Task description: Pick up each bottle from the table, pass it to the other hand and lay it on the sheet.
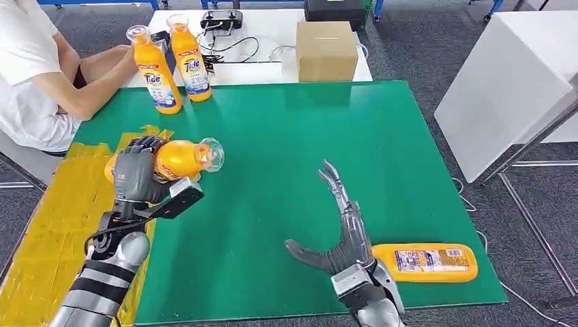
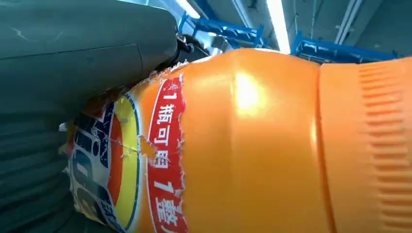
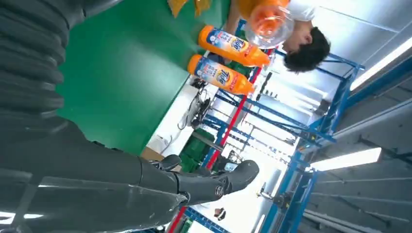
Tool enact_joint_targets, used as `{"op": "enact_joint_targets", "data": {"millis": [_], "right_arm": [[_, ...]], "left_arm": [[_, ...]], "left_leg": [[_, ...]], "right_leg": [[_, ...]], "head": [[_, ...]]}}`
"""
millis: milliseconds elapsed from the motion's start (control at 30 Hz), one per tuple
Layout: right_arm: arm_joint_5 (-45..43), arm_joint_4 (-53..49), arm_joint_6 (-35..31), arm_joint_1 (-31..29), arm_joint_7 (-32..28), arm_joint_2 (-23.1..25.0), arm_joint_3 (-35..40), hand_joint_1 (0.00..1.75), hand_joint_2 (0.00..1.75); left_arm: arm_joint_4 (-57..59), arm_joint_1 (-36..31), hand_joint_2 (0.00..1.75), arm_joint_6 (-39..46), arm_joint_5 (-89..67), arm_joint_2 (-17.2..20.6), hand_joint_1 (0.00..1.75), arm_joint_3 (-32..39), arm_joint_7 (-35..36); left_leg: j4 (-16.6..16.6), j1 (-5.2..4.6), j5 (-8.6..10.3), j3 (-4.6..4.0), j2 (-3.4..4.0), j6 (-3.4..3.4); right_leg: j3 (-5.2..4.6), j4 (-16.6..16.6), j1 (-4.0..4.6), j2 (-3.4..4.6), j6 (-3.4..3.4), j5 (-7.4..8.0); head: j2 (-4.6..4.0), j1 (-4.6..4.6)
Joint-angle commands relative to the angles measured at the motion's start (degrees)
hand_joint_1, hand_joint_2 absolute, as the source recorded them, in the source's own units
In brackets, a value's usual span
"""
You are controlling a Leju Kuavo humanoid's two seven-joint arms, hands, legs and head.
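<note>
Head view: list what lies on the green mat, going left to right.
Bottle held in the left hand → right hand → lying bottle near the mat's right edge. The two upright bottles at the far side overlap the held one in left-right position, so they are left out.

My head cam looks down on the green mat; L wrist cam tight on the held bottle; R wrist cam shares mat, upper left.

A cardboard box sits beyond the mat's far edge.
</note>
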Motion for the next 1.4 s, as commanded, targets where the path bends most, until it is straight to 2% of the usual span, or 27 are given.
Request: {"op": "enact_joint_targets", "data": {"millis": [33, 100, 167, 300, 533, 600, 800, 833, 867, 900, 1100, 1133, 1400], "right_arm": [[-0.1, -1.6, 1.1, -0.4, 0.5, -0.1, -3.7, 0.00, 1.75], [0.0, -1.3, 2.6, -0.7, 1.1, 0.1, -3.5, 0.00, 1.75], [0.7, -0.1, 3.7, -1.0, 1.6, 1.0, -3.0, 0.00, 1.75], [0.9, 1.5, 4.7, -1.2, 2.2, 1.8, -2.2, 0.00, 1.75], [0.9, 4.0, 5.5, -2.6, 2.6, 2.5, -1.2, 0.00, 1.75], [0.8, 4.2, 5.6, -2.9, 2.8, 2.6, -1.0, 0.00, 1.75], [0.8, 4.2, 5.6, -2.9, 2.8, 2.6, -1.0, 0.00, 1.75], [0.7, 4.2, 5.9, -3.0, 3.3, 2.6, -1.0, 0.00, 1.75], [0.7, 4.4, 6.0, -3.1, 3.6, 2.7, -1.0, 0.00, 1.75], [0.7, 4.8, 6.0, -3.2, 3.6, 2.8, -0.9, 0.00, 1.75], [0.9, 6.0, 5.9, -3.6, 3.9, 3.0, -0.7, 0.00, 1.75], [1.0, 6.5, 6.0, -3.8, 4.1, 3.0, -0.5, 0.00, 1.75], [2.4, 9.2, 5.4, -3.8, 4.2, 2.8, -0.5, 0.00, 1.75]], "left_arm": [[18.0, -12.9, 1.75, -14.3, -9.2, 4.2, 1.75, -7.2, 8.0], [22.9, -15.7, 1.75, -18.8, -10.2, 3.8, 1.75, -8.7, 8.6], [29.9, -18.7, 1.75, -22.7, -11.1, 2.6, 1.75, -9.6, 10.7], [39.2, -21.8, 1.75, -25.7, -12.2, 1.0, 1.75, -10.7, 13.2], [45.1, -23.2, 1.75, -28.2, -12.2, 0.8, 1.75, -11.7, 13.9], [46.6, -23.3, 1.75, -27.8, -12.4, 0.6, 1.75, -11.5, 15.9], [46.6, -23.3, 1.75, -27.8, -12.4, 0.6, 1.75, -11.5, 15.9], [46.9, -23.4, 1.75, -27.5, -13.9, 0.6, 1.75, -12.2, 18.9], [47.2, -23.4, 1.75, -27.4, -14.5, 0.5, 0.40, -12.2, 20.3], [47.6, -23.3, 1.75, -27.1, -14.8, 0.4, 0.00, -12.0, 21.0], [47.2, -22.7, 1.75, -23.0, -15.3, -0.2, 0.00, -9.7, 21.4], [46.9, -22.6, 0.00, -22.5, -15.6, -0.4, 0.00, -9.5, 21.5], [43.4, -20.4, 0.00, -15.2, -16.4, 0.0, 0.00, -6.5, 21.3]], "left_leg": [[0.0, 0.03, -0.02, 0.09, -0.19, -0.05], [0.0, 0.05, 0.03, 0.08, -0.40, -0.06], [0.0, 0.04, 0.02, 0.08, -0.26, -0.06], [0.0, 0.03, 0.02, 0.16, -0.22, -0.07], [0.0, 0.07, -0.08, 0.31, 0.00, -0.11], [0.0, 0.06, -0.05, 0.23, 0.01, -0.11], [0.0, 0.05, -0.01, 0.08, -0.02, -0.10], [0.0, 0.08, -0.03, 0.12, -0.03, -0.11], [0.0, 0.09, -0.05, 0.17, -0.04, -0.12], [0.0, 0.06, -0.03, 0.20, -0.09, -0.11], [-0.1, 0.05, -0.04, 0.21, -0.01, -0.11], [-0.1, 0.06, -0.04, 0.21, -0.03, -0.11], [-0.1, 0.03, 0.00, 0.10, -0.01, -0.08]], "right_leg": [[0.17, 0.0, 0.04, -0.21, 0.01, -0.08], [0.18, 0.0, 0.05, -0.36, 0.00, -0.08], [0.15, 0.0, 0.04, -0.19, 0.00, -0.04], [0.23, -0.1, 0.03, -0.19, 0.00, -0.04], [0.37, -0.1, 0.06, -0.03, 0.01, -0.09], [0.29, -0.1, 0.06, 0.01, 0.01, -0.05], [0.14, 0.0, 0.05, -0.02, 0.01, -0.03], [0.19, 0.0, 0.07, -0.02, 0.01, -0.04], [0.26, -0.1, 0.09, -0.04, 0.01, -0.06], [0.29, -0.1, 0.06, -0.05, 0.02, -0.06], [0.28, -0.1, 0.05, 0.04, 0.01, -0.04], [0.29, -0.1, 0.06, 0.02, 0.01, -0.05], [0.15, -0.1, 0.03, 0.06, 0.02, 0.00]], "head": [[0.00, 0.00], [0.00, 0.00], [0.00, 0.00], [0.00, 0.00], [0.00, 0.00], [0.00, 0.00], [0.00, 0.00], [0.00, 0.00], [0.00, 0.00], [0.00, 0.00], [0.00, 0.00], [0.00, 0.00], [0.00, 0.00]]}}
